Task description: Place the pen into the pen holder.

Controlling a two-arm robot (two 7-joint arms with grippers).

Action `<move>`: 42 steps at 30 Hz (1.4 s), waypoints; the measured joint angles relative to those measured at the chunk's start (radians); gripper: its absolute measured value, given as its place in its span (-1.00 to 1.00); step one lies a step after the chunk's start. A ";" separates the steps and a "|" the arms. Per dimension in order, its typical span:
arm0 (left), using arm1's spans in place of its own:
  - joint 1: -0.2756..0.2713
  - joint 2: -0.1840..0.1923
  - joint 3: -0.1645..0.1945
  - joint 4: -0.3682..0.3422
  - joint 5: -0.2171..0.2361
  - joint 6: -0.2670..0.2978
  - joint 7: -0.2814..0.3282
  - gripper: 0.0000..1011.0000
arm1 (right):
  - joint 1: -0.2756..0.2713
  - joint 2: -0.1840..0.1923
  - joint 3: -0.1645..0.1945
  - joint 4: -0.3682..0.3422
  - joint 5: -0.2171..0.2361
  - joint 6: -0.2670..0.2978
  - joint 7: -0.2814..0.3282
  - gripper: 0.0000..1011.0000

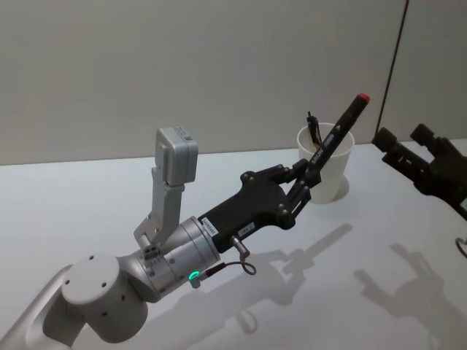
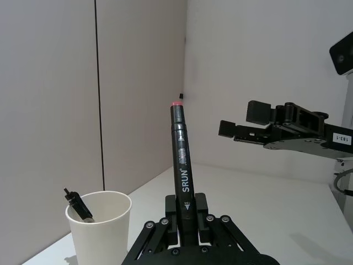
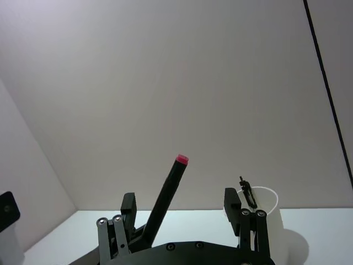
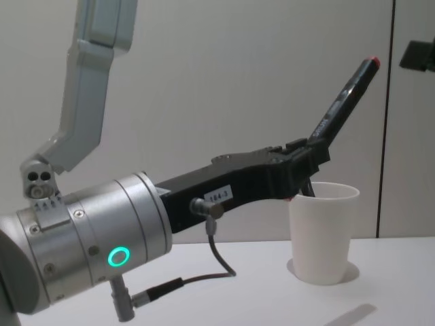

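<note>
Above a white table [image 1: 73, 197] and before a plain grey wall, the left gripper [image 1: 305, 182] clamps the lower barrel of the black marker pen [image 1: 340, 125], which slants red end up just beside the paper-cup pen holder [image 1: 334, 179]. The pen looks light, stiff and smooth, so a low hold suits. The cup, which would tip easily, already contains a dark clipped pen [image 1: 314, 127], and to its right the right gripper [image 1: 403, 138] hangs spread and empty.

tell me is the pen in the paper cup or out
Out. The left gripper holds the black pen tilted in the air beside the white paper cup, none of it inside the rim.
</note>
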State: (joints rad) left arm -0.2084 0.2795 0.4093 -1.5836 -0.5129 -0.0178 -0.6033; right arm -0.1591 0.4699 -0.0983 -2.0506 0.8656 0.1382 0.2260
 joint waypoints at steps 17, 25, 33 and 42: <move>0.000 0.000 0.000 0.000 0.000 0.000 0.001 -0.62 | 0.028 -0.042 -0.006 0.009 0.179 0.073 -0.097 0.98; 0.000 0.000 0.000 0.000 0.000 0.000 0.001 -0.62 | 0.062 -0.065 -0.019 0.028 0.219 0.098 -0.120 0.98; 0.000 0.000 0.000 0.000 0.000 0.000 0.001 -0.62 | 0.101 -0.084 -0.032 0.049 0.245 0.123 -0.139 0.98; 0.000 0.000 0.000 0.000 0.000 0.000 0.001 -0.62 | 0.131 -0.097 -0.048 0.063 0.252 0.152 -0.169 0.98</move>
State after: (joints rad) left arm -0.2085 0.2795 0.4092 -1.5836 -0.5127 -0.0176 -0.6027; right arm -0.0279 0.3730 -0.1463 -1.9878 1.1172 0.2900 0.0569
